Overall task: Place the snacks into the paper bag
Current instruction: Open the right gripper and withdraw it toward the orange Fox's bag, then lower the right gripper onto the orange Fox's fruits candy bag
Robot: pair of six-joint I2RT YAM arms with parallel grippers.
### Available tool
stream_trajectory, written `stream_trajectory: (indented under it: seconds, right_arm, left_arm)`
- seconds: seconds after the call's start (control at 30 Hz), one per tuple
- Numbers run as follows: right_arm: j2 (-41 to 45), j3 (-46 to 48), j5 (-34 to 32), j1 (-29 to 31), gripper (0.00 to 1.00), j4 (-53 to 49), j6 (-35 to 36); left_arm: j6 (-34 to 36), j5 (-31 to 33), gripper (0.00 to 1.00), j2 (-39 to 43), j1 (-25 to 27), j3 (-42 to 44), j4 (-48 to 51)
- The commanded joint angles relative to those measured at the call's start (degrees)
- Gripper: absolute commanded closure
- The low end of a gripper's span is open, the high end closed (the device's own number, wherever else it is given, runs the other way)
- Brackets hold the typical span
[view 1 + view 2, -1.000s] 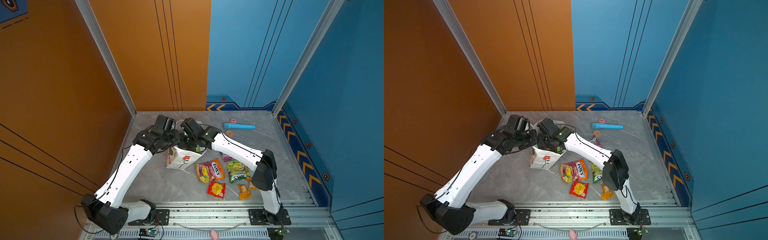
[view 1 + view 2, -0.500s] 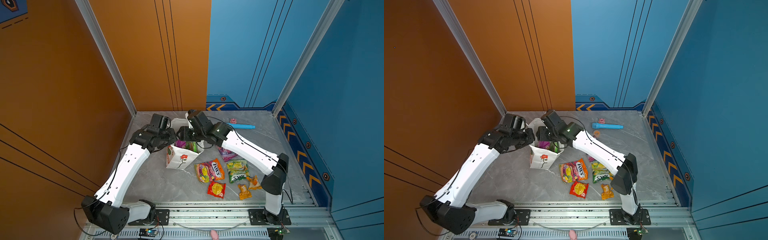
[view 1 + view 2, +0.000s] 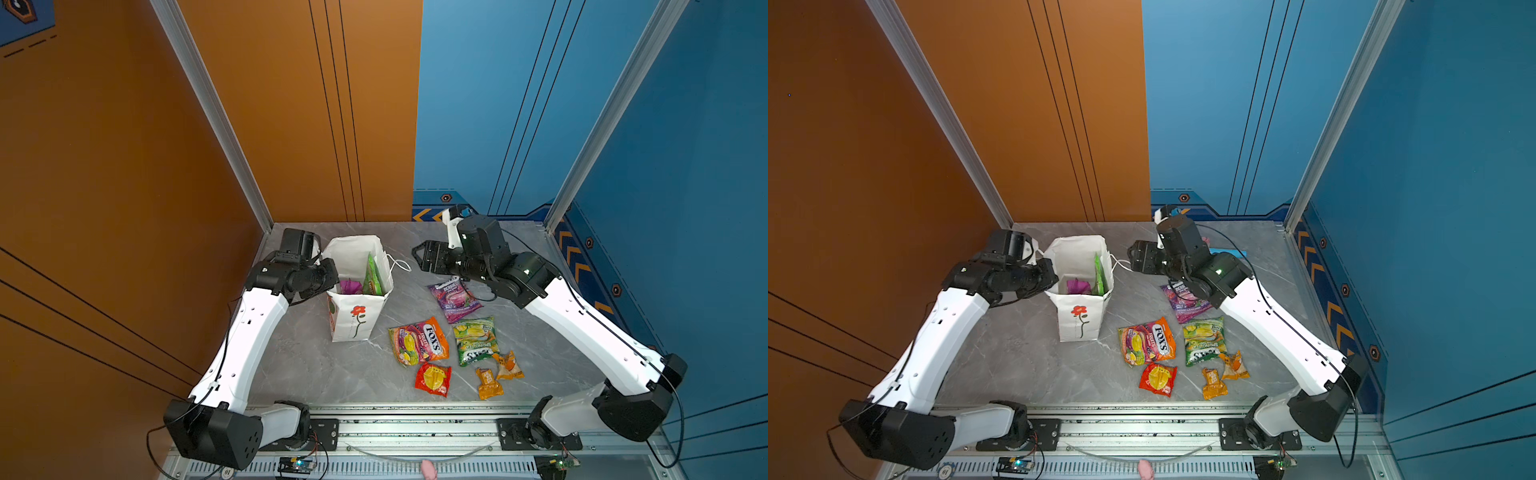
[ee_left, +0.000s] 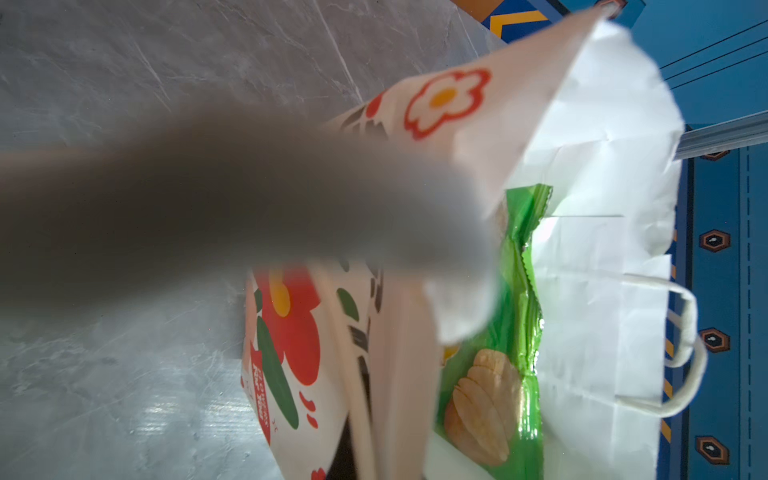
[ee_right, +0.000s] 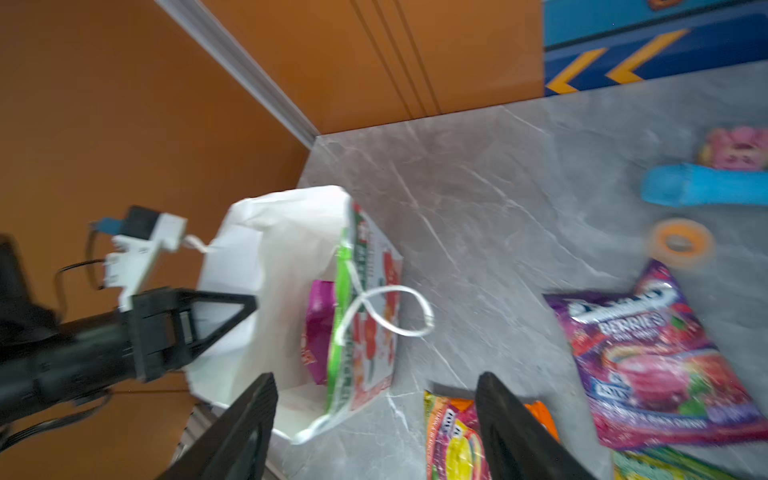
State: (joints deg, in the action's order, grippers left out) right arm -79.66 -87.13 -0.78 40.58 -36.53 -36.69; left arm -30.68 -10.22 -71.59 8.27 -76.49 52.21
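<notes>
The white paper bag [image 3: 353, 322] with a red flower print stands upright at the back left in both top views, also [image 3: 1079, 322]. My left gripper [image 3: 329, 272] is shut on its left rim, and the left wrist view shows the bag's wall [image 4: 291, 340] pinched between the jaws. Inside lean a large green chips bag [image 3: 372, 276] and a purple packet [image 3: 350, 286]. My right gripper [image 3: 424, 257] hovers open and empty just right of the bag, fingertips [image 5: 257, 399] wide apart. On the table lie a purple berries bag [image 3: 455, 300], an orange candy bag [image 3: 419, 341], a green candy bag [image 3: 476, 340], a red wrapper [image 3: 433, 379] and two orange-yellow wrappers [image 3: 489, 381].
A blue cylinder [image 5: 702, 189], a small pink toy [image 5: 735, 153] and an orange tape roll [image 5: 681, 243] lie at the back right, behind my right arm. Orange walls close the left and the back's left half, blue walls the right and the back's right half. The arms' metal rail [image 3: 415, 428] runs along the front.
My right gripper has lifted away from over the bag's mouth and swung to the right, its jaws opening. The green and purple packets now show inside the bag. The left gripper kept its hold.
</notes>
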Motion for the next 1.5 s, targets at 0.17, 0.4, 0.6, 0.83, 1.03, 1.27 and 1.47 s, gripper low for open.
stream_trajectory:
  seconds: [0.17,0.4,0.6,0.83,1.03,1.27,1.47]
  right_arm:
    - [5.05,16.86,-4.32,-4.13,0.17,-2.06,-2.54]
    - [4.22,23.12,-5.52,-1.26,0.16,-4.86,-5.19]
    - [1.43,26.19,-6.43,5.3,0.15,-4.02,-8.75]
    - [-3.73,27.94,-6.46,9.92,0.14,-2.6,-11.16]
    - [-9.64,27.87,-0.8,9.58,0.13,-1.96,-10.87]
    - [-17.68,25.18,-0.87,9.54,0.03,-5.69,-10.62]
    - [-23.09,22.05,-0.79,9.51,0.0,-5.41,-10.53]
  left_arm:
    - [9.26,-2.94,1.0,5.84,-1.57,3.43,-4.52]
    - [10.49,-0.11,1.0,10.86,-1.7,9.99,-10.38]
    - [10.03,-2.49,1.0,13.29,-5.08,13.78,-13.23]
    - [10.37,-3.18,1.0,14.4,-6.43,14.61,-13.18]
    - [11.1,-3.55,1.0,16.32,-7.06,14.81,-13.39]
    - [10.9,-4.47,1.0,17.19,-7.69,15.32,-14.25]
    - [10.73,-4.42,1.0,16.66,-7.64,15.47,-14.33]
